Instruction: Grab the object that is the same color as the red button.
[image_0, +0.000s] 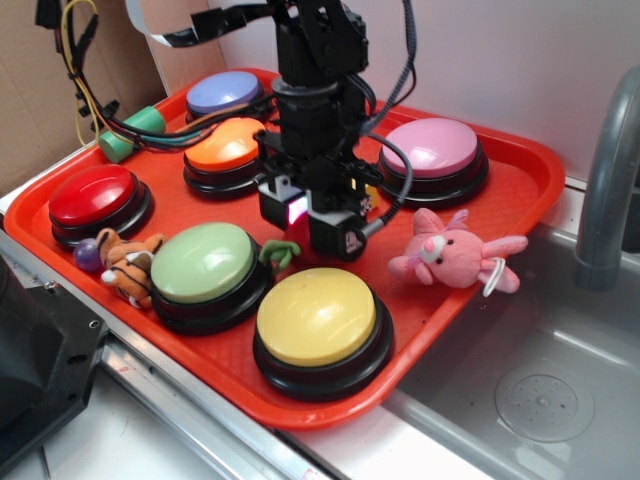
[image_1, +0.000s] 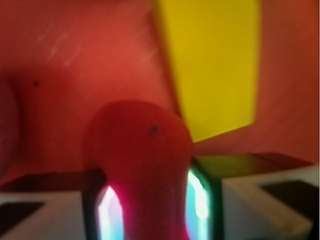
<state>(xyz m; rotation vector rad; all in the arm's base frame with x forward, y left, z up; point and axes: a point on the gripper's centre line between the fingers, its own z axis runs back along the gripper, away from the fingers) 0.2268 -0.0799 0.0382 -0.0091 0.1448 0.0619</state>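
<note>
My gripper (image_0: 312, 228) stands low over the middle of the red tray (image_0: 520, 175), between the green, yellow and orange buttons. In the wrist view my gripper (image_1: 150, 205) is shut on the dark-red plush fruit (image_1: 137, 155), which is squeezed between the two lit pads and bulges out in front of them. In the exterior view only its green leafy stem (image_0: 280, 252) and a sliver of red show beside the gripper. The red button (image_0: 93, 195) sits at the tray's left edge, apart from the gripper.
On the tray stand a green button (image_0: 203, 262), yellow button (image_0: 316, 315), orange button (image_0: 225, 145), purple button (image_0: 222, 92) and pink button (image_0: 432, 147). A pink plush bunny (image_0: 450, 255) lies at the right, a tiger plush (image_0: 130, 265) at the left. A sink faucet (image_0: 608, 180) rises at the right.
</note>
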